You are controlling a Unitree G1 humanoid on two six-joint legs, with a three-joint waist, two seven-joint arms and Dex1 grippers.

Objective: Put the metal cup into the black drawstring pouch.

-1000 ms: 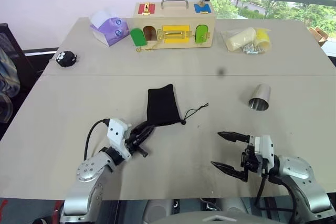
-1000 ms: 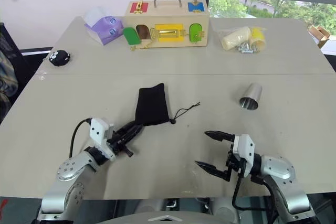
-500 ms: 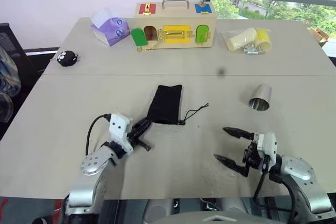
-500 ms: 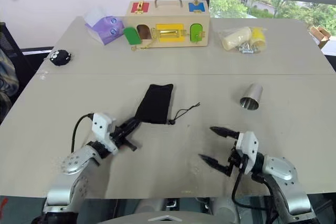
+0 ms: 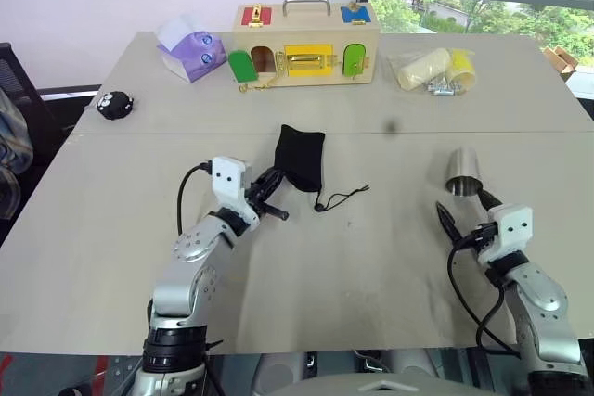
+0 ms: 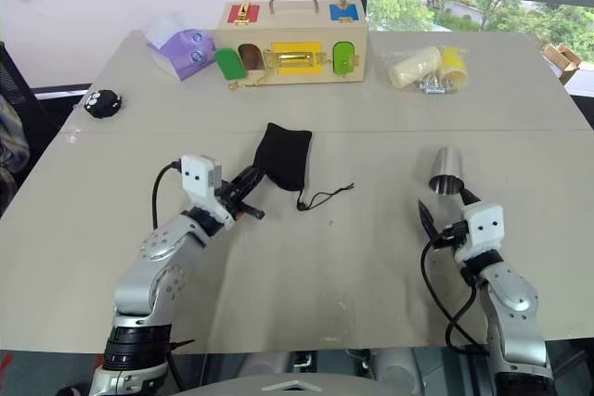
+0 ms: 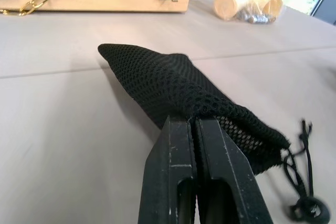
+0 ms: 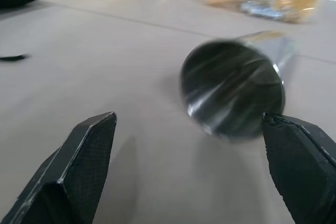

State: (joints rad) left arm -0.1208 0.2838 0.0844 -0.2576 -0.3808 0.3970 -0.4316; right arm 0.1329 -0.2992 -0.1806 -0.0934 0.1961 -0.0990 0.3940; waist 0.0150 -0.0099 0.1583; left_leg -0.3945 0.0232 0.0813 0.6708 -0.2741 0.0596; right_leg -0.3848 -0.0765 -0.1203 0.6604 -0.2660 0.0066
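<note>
op: beige table (image 5: 111, 229) fills the near field, seam running across it further back, white wall and a window behind. reading near to far.

eng: grippers first?

op: right gripper (image 5: 462, 211) is closest, near the right edge, fingers spread wide and nothing between them. i see the metal cup (image 5: 462, 173) just past its tips, lying on its side with the open mouth facing the gripper. in the right wrist view the cup (image 8: 234, 84) sits between the two fingertips' lines but beyond them, not touching.

eng: left side?

op: left gripper (image 5: 276, 177) has its fingers pressed together, pinching an edge of the black drawstring pouch (image 5: 301, 155). left wrist view shows the mesh fabric (image 7: 178, 87) caught right at the fingertips. pouch is near table centre, just short of the seam; can't tell whether its far end rests on the table. its cord and bead (image 5: 340, 198) trail on the table toward the right arm's side.

eng: cup and pouch apart?

op: well apart, cup on the right, pouch centre-left.

eng: far end?

op: small black fuzzy ball (image 5: 116, 104) at far left, purple and white tissue box (image 5: 193, 48), wooden latch box (image 5: 305, 40) with a metal handle at the back middle, and a clear bag with a cream cylinder (image 5: 434, 70) at far right.
</note>
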